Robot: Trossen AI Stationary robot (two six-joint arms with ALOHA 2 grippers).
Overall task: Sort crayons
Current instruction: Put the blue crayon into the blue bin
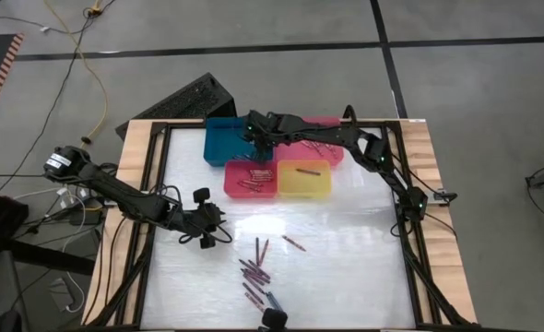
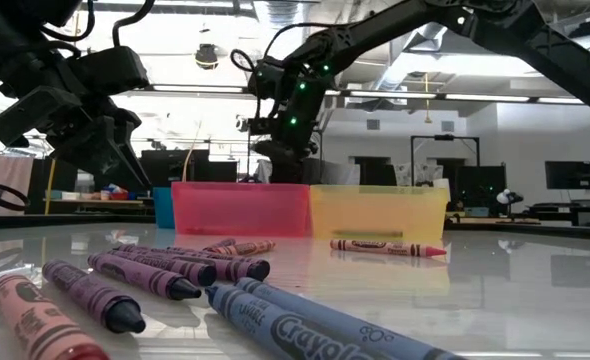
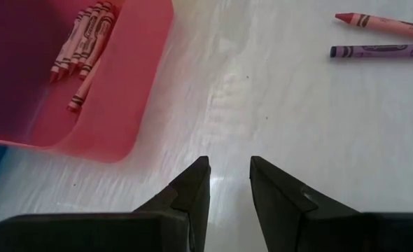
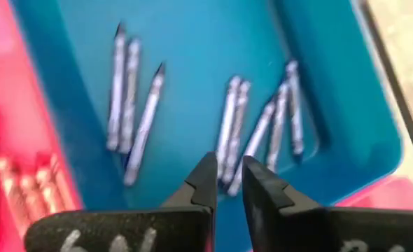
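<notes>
Crayons (image 1: 256,272) loose on table; right gripper (image 4: 226,183) jaws parted, empty, over blue tray (image 4: 346,133); left jaws parted.

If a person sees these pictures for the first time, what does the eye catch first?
Four bright trays sit at the table's far side: blue tray, pink tray, red tray, yellow tray. The right hand hangs over the blue tray. Loose crayons lie scattered near the front edge, with the left hand beside them.

Loose crayons (image 2: 165,275) lie on the table before the red tray (image 2: 240,209); yellow tray (image 2: 379,213) adjoins it.
</notes>
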